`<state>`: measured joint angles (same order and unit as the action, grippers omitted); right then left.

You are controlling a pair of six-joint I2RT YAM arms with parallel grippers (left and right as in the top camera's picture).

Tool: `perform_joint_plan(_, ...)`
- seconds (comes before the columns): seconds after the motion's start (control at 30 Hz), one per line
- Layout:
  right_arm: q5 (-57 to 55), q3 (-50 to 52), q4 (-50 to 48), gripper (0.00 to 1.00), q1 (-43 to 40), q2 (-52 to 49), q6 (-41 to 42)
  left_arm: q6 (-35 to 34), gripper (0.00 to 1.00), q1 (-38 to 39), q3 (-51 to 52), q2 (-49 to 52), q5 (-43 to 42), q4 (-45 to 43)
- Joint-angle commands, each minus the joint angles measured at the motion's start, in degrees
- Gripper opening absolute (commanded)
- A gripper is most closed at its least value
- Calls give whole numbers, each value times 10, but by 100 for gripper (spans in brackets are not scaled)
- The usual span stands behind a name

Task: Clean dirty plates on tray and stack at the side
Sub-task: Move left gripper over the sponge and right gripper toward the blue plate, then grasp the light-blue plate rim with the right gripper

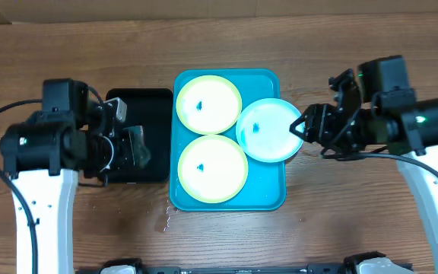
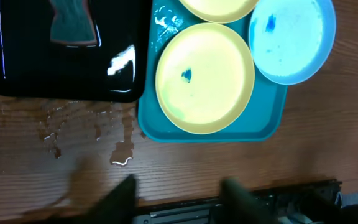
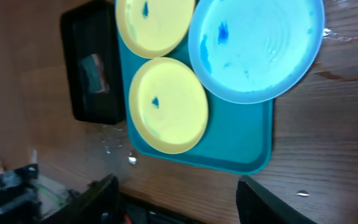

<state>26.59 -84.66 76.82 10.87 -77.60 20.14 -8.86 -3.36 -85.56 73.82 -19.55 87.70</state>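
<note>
- R gripper [image 1: 304, 125]: jaws apart, nothing between them. Tips were high above the near rim of the blue plate [image 1: 268, 129], not touching.
- L gripper [image 1: 137, 148]: fingers also spread, nothing held, hanging over the black tray [image 1: 139, 103]. A grey-brown pad [image 2: 73, 25], prob. a sponge, lay in that tray ahead of it.
- Blue plate sat partly on the tray [image 1: 268, 194], its edge overhanging the rim toward the R gripper; blue smudges on its face.
- One yellow-green plate [image 1: 207, 104] and a second yellow-green plate [image 1: 211, 169] lay flat in the tray betw. the two grippers, beyond the blue plate from the R side, each w/ a small blue smudge.
- Handling (judged): plates looked thin, light, stiff plastic; glossy, so prob. slippery, more so once wet; not fragile.
- Best hold seemed a pinch on the blue plate's overhanging rim, where a finger could get under. The flat ones offered little lip.
- Surface: wood-grain table. Water drops [image 2: 123, 155] lay below the L gripper, by the tray corner, so likely slick there.
- Room: bare wood on the outer side of the R gripper looked enough for a stack.
</note>
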Motion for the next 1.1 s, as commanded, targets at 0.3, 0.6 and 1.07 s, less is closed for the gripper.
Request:
perform_joint_plan(0.3, -134, 56, -73, 66, 152, -61, 103, -6, 30, 4, -11, 12, 51, -1)
perform_joint_plan(0.6, -167, 141, -244, 59, 222, -138, 103, -21, 45, 4, -11, 12, 82, -20)
perform_joint_plan(1.07, -189, 169, -299, 47, 235, -213, 106, -21, 52, 4, -9, 12, 89, -26)
